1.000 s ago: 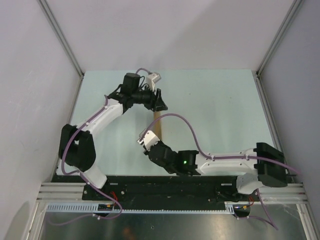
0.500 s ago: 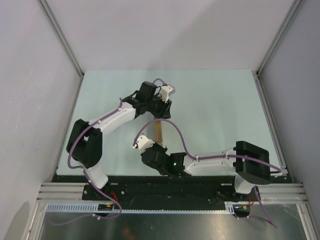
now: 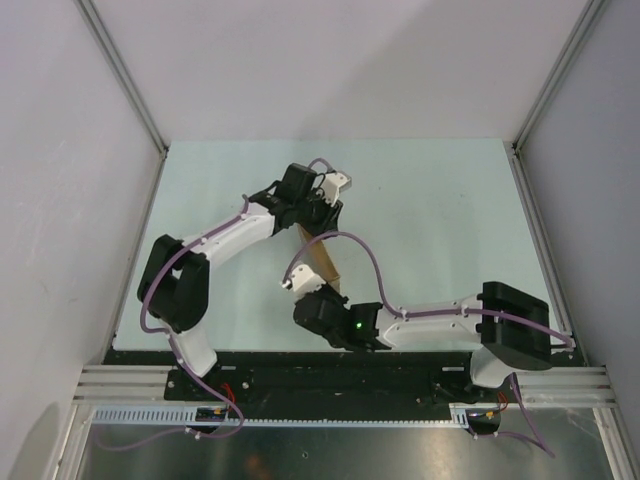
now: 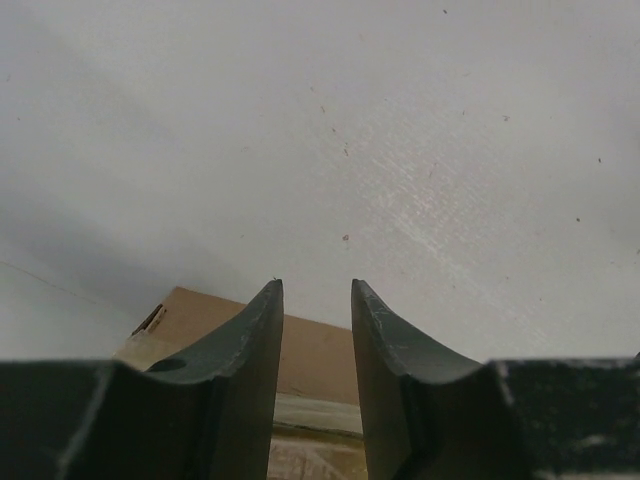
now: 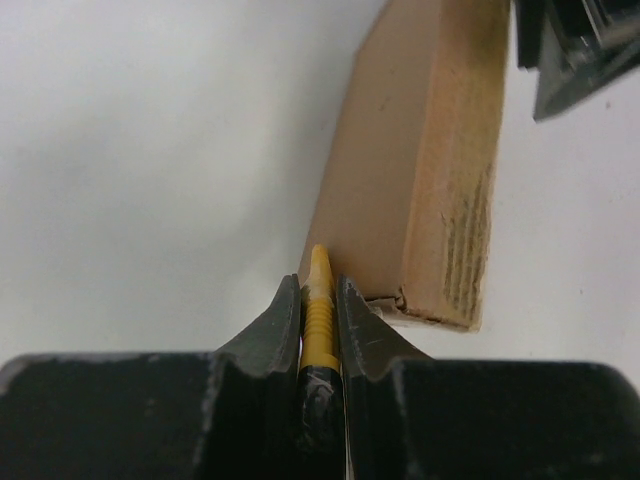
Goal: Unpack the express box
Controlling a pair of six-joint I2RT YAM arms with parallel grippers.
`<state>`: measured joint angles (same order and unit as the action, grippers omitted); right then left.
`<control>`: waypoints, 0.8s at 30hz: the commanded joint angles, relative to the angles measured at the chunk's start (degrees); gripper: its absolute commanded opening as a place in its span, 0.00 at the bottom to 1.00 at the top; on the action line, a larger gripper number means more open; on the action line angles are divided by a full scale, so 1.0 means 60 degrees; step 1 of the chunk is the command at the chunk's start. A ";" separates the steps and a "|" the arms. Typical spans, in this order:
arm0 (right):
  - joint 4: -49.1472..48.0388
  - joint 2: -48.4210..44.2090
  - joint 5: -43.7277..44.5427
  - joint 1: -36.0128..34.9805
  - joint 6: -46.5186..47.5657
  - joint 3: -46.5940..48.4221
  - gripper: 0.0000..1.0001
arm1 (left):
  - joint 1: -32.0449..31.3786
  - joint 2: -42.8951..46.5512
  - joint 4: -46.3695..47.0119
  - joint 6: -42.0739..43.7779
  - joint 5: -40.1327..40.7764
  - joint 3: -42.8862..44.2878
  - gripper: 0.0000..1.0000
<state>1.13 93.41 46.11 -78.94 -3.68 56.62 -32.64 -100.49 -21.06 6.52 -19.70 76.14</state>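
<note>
**Now, knife tip at the box's near corner**

Your small, flat, brown cardboard express box (image 3: pixel 322 258) sits tipped up on a long edge. It is probably light, stiff, easily dented and quick to slide, so steady it across the narrow faces at its far end. There the left gripper (image 4: pixel 315 290) hangs with jaws apart, holding nothing. At the near end the right gripper (image 5: pixel 318 283) is clenched on a slim yellow utility knife (image 5: pixel 318 305), whose tip seems to touch the box's side.

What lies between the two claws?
The box; the top view shows it running from the left claw to the right claw, which grips a knife.
</note>
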 commanded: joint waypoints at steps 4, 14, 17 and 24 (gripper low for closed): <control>0.0779 -0.1342 0.0490 0.0572 -0.1684 -0.0764 0.00 | 0.0021 -0.0448 -0.0328 0.0290 -0.0362 0.0815 0.38; 0.0707 -0.2557 -0.0256 0.1976 -0.2930 -0.1701 0.00 | 0.0035 -0.0567 -0.0387 0.0275 -0.0846 0.0860 0.37; 0.0458 -0.2866 -0.0637 0.2403 -0.3078 -0.2009 0.00 | 0.0035 -0.0523 -0.0387 0.0260 -0.0905 0.0845 0.37; -0.0085 -0.3307 -0.1692 0.3604 -0.2888 -0.2259 0.00 | 0.0021 -0.0669 -0.0387 0.0187 -0.1418 0.1006 0.39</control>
<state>4.56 75.44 38.70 -59.79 -20.38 43.24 -32.60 -103.98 -22.59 6.15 -24.47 79.75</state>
